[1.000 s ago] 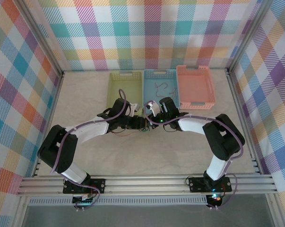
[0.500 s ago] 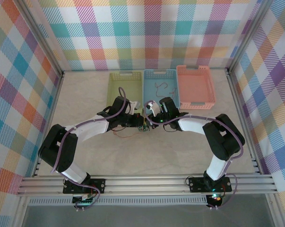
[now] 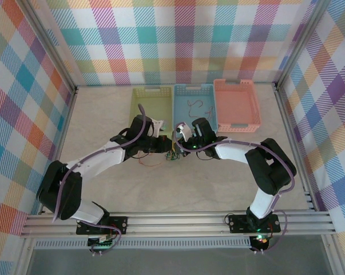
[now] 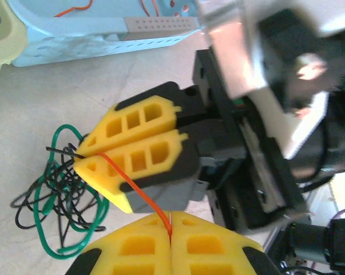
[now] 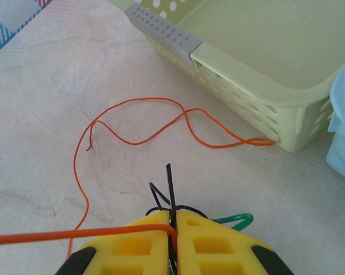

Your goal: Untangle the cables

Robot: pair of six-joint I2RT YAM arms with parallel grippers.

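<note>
You're working the orange wire (image 4: pixel 139 193) free, left gripper (image 4: pixel 171 222) pinching it, right gripper (image 5: pixel 173 223) clamping the tangle (image 4: pixel 53 192); pull apart gently next.

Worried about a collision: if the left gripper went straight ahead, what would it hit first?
Most likely the right gripper, directly ahead and holding the cables; depth is hard to judge.

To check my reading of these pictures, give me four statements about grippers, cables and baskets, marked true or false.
1. The left gripper is shut on an orange cable. True.
2. The right gripper is open. False: it is shut on the tangle of green and black cables.
3. Orange strands lie in the pink basket. False: they lie in the blue basket.
4. The yellow-green basket stands left of the blue basket. True.
</note>
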